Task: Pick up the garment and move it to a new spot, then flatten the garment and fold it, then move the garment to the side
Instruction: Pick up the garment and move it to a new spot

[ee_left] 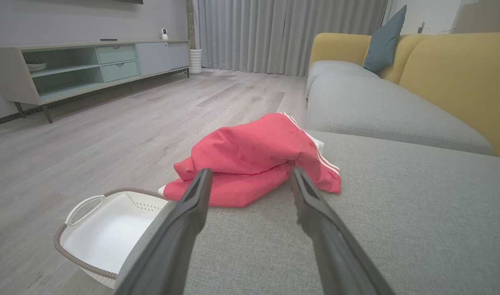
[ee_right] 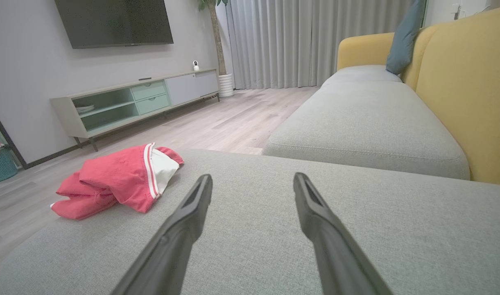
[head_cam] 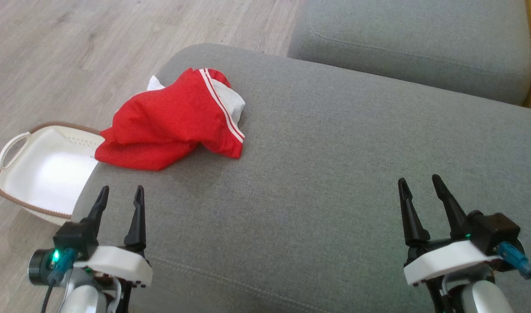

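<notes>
The garment [head_cam: 171, 119] is a crumpled red piece with white stripes and a white lining, lying in a heap near the left edge of the grey sofa cushion [head_cam: 326, 174]. From the left wrist the garment [ee_left: 254, 162] lies just beyond the fingertips; from the right wrist the garment [ee_right: 118, 180] lies far to the left. My left gripper [head_cam: 121, 193] hovers open over the cushion, a short way in front of the heap, holding nothing. My right gripper [head_cam: 419, 183] stands open over the cushion's right part, well away from the garment, also holding nothing.
A white basket [head_cam: 43, 167] with a brown woven rim stands on the wooden floor against the cushion's left edge. A second grey seat cushion [head_cam: 413, 48] lies beyond, with a yellow backrest [ee_right: 467, 82] on the right. A low TV cabinet [ee_right: 139, 100] stands across the room.
</notes>
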You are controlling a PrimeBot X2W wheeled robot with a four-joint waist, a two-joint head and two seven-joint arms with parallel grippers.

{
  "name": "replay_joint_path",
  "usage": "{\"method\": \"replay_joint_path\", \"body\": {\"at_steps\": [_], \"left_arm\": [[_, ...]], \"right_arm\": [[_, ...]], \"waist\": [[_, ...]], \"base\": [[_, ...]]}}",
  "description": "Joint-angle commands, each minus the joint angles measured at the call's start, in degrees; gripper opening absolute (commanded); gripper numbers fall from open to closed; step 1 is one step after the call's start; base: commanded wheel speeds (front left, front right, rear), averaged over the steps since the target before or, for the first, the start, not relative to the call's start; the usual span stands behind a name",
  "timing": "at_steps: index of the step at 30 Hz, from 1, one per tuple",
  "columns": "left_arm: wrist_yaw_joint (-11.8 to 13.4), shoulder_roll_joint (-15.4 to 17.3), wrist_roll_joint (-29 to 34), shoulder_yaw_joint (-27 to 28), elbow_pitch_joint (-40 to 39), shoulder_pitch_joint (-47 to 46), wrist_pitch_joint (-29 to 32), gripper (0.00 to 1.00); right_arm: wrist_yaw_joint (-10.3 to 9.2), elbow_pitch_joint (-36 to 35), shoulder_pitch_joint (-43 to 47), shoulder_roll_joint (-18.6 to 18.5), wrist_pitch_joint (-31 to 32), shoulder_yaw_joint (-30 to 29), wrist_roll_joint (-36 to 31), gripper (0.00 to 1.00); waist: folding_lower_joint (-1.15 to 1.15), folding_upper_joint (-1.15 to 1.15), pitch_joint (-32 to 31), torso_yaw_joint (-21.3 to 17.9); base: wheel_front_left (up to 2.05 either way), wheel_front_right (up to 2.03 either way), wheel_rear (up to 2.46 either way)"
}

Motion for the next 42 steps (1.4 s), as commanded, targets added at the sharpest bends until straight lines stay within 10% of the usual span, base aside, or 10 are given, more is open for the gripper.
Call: {"method": "replay_joint_path", "body": {"at_steps": [1, 14, 30, 31, 33, 42], "left_arm": [[0.08, 0.76, 0.49, 2.09, -2.14, -3.12, -0.7, 1.0], [-3.12, 0.94, -3.07, -0.38, 3.93, -14.64, 3.99, 1.0], [-4.45, 7.54, -14.73, -1.78, 30.8, -38.71, 22.02, 1.0], [-4.46, 7.75, -15.7, -2.26, 32.04, -39.44, 23.29, 0.97], [-4.46, 8.37, -17.25, -3.35, 33.64, -40.58, 24.5, 0.0], [-3.31, 11.95, -14.46, -6.14, 33.19, -40.48, 10.86, 0.0]], "right_arm": [[0.24, -2.01, -1.93, -0.31, 0.11, 1.43, 0.11, 1.0], [0.24, -4.53, -5.98, -0.31, 2.63, 1.69, -2.05, 1.0], [0.24, -5.48, -10.53, -0.31, 3.79, 1.62, -3.69, 1.0], [0.24, -5.38, -10.66, -0.31, 3.79, 1.7, -3.61, 1.0], [0.24, -5.1, -10.94, -0.31, 3.73, 1.82, -3.46, 1.0], [0.24, -4.18, -10.28, -0.31, 2.58, 0.78, -2.47, 1.0]], "waist": [[0.0, 0.0, 0.13, -0.04], [0.0, 0.0, 9.41, -3.76], [0.0, 0.0, 18.26, -9.96], [0.0, 0.0, 18.44, -10.13], [0.0, 0.0, 18.54, -10.41], [0.0, 0.0, 15.43, -10.87]], "base": [[0.0, 0.0, 0.0], [0.0, 0.0, 0.0], [0.0, 0.0, 0.0], [0.0, 0.0, 0.0], [0.0, 0.0, 0.0], [0.0, 0.0, 0.0]]}}
